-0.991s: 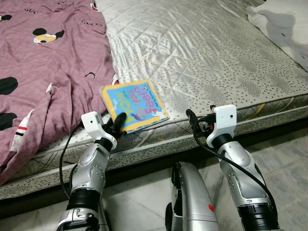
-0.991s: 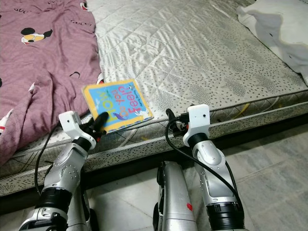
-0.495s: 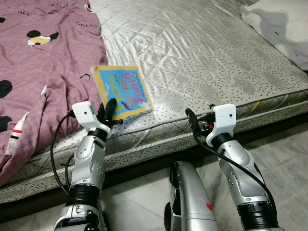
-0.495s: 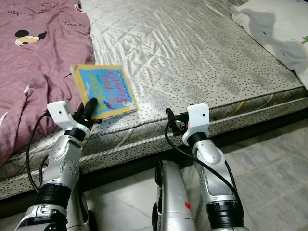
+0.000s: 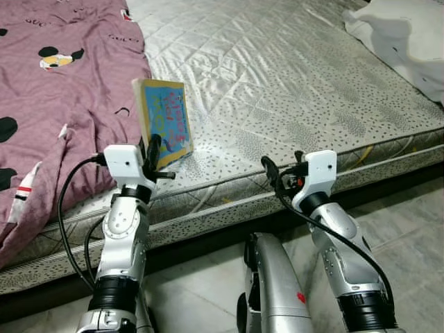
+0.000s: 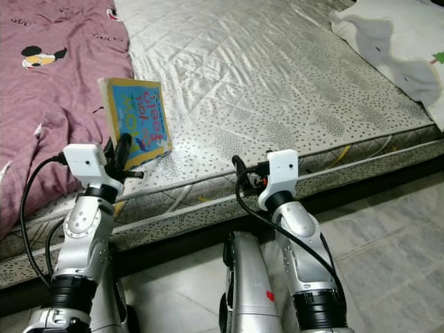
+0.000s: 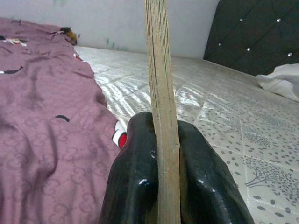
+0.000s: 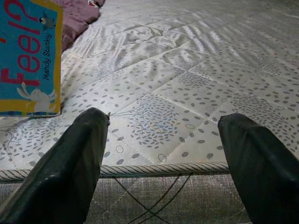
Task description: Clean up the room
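A blue picture book (image 5: 165, 120) with a yellow border stands tilted up on edge above the near part of the mattress (image 5: 291, 83). My left gripper (image 5: 153, 151) is shut on its lower edge; in the left wrist view the book's cardboard edge (image 7: 161, 116) runs straight up between the two black fingers (image 7: 133, 182). My right gripper (image 8: 163, 154) is open just off the mattress's front edge, with nothing between its fingers, and the book's cover (image 8: 28, 56) shows to one side of it.
A purple cartoon-print blanket (image 5: 55, 90) covers the mattress's left part. A white sheet (image 5: 406, 35) lies bunched at the far right. Grey tiled floor (image 5: 409, 229) lies in front of the bed.
The left gripper has lifted the book off the mattress and turned it from flat to nearly upright. The right arm has hardly moved. The camera has shifted a little.
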`<state>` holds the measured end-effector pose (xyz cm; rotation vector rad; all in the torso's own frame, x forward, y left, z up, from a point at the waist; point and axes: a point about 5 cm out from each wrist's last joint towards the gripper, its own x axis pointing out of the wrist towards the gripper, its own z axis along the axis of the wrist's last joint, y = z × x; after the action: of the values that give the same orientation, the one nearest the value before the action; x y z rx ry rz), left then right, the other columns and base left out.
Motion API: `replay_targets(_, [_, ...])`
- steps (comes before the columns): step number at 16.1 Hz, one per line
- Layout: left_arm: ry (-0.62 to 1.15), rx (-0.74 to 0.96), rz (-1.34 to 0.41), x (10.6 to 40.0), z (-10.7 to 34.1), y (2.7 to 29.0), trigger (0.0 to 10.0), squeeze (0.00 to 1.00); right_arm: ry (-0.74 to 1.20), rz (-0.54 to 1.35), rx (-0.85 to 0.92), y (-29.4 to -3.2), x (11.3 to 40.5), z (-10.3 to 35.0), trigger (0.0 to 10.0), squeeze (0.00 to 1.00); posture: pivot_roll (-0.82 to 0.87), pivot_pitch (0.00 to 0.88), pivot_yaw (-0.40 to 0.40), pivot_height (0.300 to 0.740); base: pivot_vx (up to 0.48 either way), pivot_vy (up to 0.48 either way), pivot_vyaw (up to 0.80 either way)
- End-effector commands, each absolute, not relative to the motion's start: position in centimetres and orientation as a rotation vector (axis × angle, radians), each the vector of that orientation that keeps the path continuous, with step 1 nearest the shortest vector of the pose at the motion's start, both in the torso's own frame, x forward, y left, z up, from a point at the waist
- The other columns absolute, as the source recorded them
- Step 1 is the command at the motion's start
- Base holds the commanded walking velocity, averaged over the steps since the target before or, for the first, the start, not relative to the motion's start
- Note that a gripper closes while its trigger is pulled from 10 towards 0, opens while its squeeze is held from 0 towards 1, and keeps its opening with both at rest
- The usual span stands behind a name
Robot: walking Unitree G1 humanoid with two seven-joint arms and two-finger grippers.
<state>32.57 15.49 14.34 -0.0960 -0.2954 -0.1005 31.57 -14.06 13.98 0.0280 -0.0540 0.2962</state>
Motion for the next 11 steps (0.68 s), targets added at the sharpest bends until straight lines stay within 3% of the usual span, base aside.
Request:
replay_targets(1, [-0.297,-0.052,-0.068,32.1,14.2,16.0,0.0,0.00,-0.073,0.287,0.044,-14.4,31.4,14.3,10.0,0.00,-0.10,0.122,-0.070,0.478,0.000,0.000,0.00])
replay_targets(8, [-0.362,0.162,-0.008,31.7,15.5,16.4,0.0,0.00,-0.082,0.285,0.064,-14.2,31.4,14.3,10.0,0.00,-0.09,0.120,-0.063,0.478,0.000,0.000,0.00])
replay_targets(11, [-0.350,0.145,0.004,31.7,15.3,16.1,0.0,0.00,-0.078,0.282,0.066,-14.3,31.3,14.1,10.0,0.00,-0.09,0.120,-0.059,0.478,0.000,0.000,0.00])
